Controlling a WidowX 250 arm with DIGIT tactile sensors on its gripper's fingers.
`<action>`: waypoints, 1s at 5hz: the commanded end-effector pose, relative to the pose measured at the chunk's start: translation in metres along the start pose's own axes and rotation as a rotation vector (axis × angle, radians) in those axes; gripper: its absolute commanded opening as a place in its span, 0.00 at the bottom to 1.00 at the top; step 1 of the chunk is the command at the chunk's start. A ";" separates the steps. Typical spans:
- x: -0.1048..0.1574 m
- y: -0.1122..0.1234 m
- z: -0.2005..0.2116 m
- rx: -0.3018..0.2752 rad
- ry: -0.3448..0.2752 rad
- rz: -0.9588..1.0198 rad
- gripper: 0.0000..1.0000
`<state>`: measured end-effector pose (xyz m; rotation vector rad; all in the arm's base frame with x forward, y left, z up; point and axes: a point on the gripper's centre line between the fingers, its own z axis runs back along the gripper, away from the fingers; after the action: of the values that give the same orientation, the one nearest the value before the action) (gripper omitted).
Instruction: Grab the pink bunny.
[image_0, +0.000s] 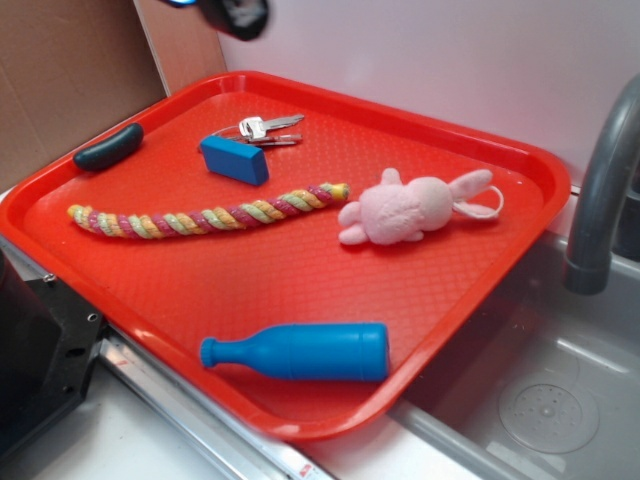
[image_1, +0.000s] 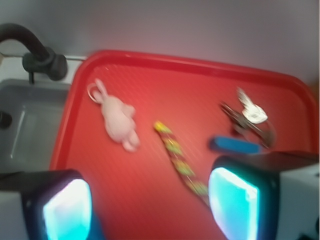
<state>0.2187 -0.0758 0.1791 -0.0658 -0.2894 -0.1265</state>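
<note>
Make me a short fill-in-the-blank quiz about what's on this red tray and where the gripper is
1. The pink bunny lies on the red ____.
2. Beside the bunny's feet ends the braided ____.
3. The gripper hangs above the tray with its jaws ____.
4. Nearest the tray's front edge lies a blue ____.

Missing words: tray; rope; open; bottle.
</note>
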 end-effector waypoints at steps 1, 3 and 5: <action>0.038 -0.025 -0.045 -0.012 0.020 -0.061 1.00; 0.040 -0.049 -0.122 0.045 0.183 -0.158 1.00; 0.029 -0.037 -0.165 0.088 0.303 -0.141 1.00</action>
<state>0.2845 -0.1223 0.0210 0.0707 0.0510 -0.2578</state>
